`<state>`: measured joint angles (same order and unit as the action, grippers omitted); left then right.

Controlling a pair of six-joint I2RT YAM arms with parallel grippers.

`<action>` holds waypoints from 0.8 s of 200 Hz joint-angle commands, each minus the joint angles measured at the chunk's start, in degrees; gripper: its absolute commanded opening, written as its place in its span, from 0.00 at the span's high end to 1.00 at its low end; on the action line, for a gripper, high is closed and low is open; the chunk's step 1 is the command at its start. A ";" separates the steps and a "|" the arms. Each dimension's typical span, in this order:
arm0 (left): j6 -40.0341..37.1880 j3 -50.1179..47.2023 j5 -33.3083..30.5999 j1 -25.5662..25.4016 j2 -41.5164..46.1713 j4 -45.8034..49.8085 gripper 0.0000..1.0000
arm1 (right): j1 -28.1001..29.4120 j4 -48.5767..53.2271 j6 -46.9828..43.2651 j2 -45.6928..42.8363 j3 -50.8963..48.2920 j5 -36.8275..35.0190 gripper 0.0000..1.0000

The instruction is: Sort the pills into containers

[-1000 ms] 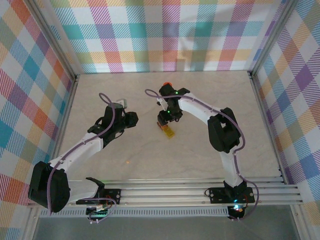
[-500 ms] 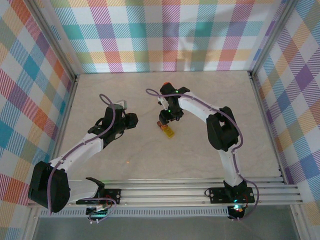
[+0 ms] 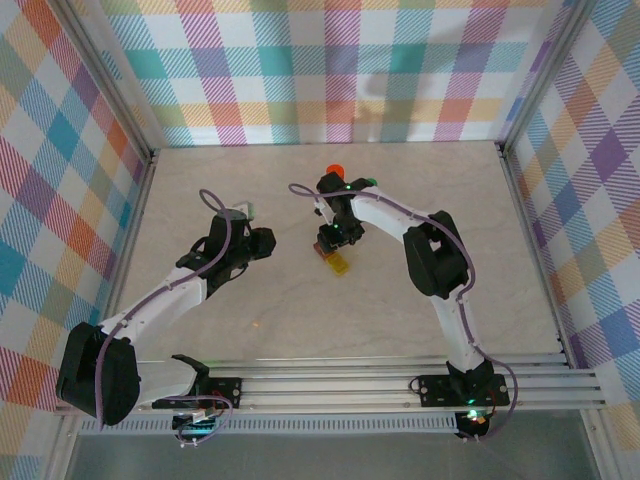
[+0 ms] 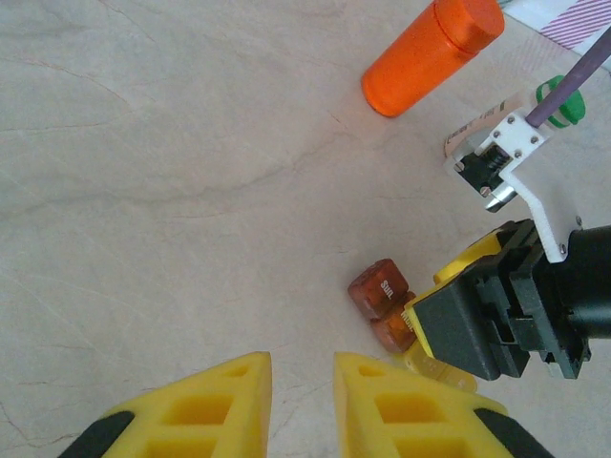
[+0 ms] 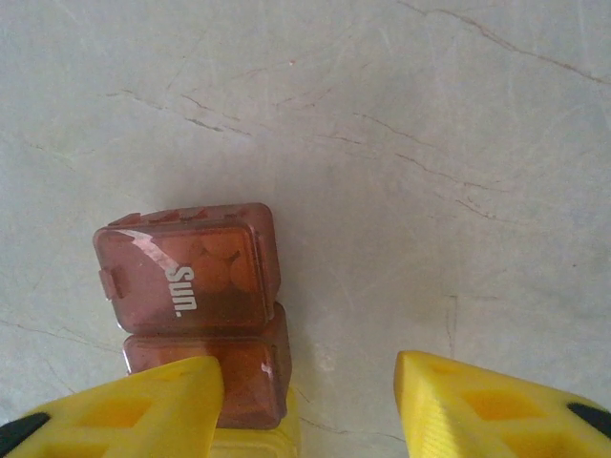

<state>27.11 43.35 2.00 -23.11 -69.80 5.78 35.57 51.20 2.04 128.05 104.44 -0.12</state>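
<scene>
Right now, your right gripper (image 5: 305,382) hangs over the pill organizer (image 5: 186,277) with its jaws spread, grasping nothing. One yellow finger (image 5: 162,401) overlaps the brown compartment next to the one whose lid reads "Sun.", and the other is over bare marble. The organizer lies near the middle of the tabletop (image 3: 400,300). Your left gripper (image 4: 303,372) is clenched to a narrow slit and empty, off to the organizer's left. An orange bottle (image 4: 430,52) sits nearer the tabletop's far edge.
</scene>
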 commanded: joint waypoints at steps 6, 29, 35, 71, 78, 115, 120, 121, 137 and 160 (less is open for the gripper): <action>-1.29 -0.15 -0.59 0.53 -0.11 -0.99 0.76 | -0.13 1.00 -1.41 2.10 -0.78 -0.23 0.46; -1.45 0.04 -1.32 0.51 0.87 -0.48 0.76 | -0.08 1.03 -1.77 -0.52 0.72 1.74 0.46; -1.54 0.12 -1.87 0.53 1.31 -0.26 0.76 | -0.14 1.00 -1.91 -1.28 0.87 2.23 0.45; -2.26 -0.31 -3.71 0.53 4.32 1.12 0.76 | 0.24 2.68 -2.39 -3.57 1.10 3.37 0.40; -2.39 -0.36 -3.92 0.53 4.75 1.46 0.75 | 0.48 2.58 -2.64 -4.15 0.27 3.23 0.40; -2.70 -0.60 -4.39 0.57 5.86 2.04 0.75 | 3.05 1.47 -5.07 -7.09 -4.47 0.18 0.33; -2.64 -0.57 -4.40 0.53 5.85 1.96 0.75 | 3.25 1.37 -5.26 -7.36 -5.05 -0.19 0.32; -2.62 -0.56 -4.43 0.53 5.83 1.95 0.75 | 3.30 1.36 -5.36 -7.37 -5.13 -0.26 0.32; -2.51 -0.75 -4.25 0.53 5.83 1.87 0.75 | 3.71 1.83 -6.43 -7.68 -6.41 -1.41 0.31; -2.75 -1.07 -5.16 0.53 6.29 2.10 0.75 | 4.10 2.09 -7.45 -7.72 -8.76 -4.28 0.30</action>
<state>25.63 43.29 -1.61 -23.09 -64.95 6.33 39.31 51.96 -2.92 121.89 98.17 -1.10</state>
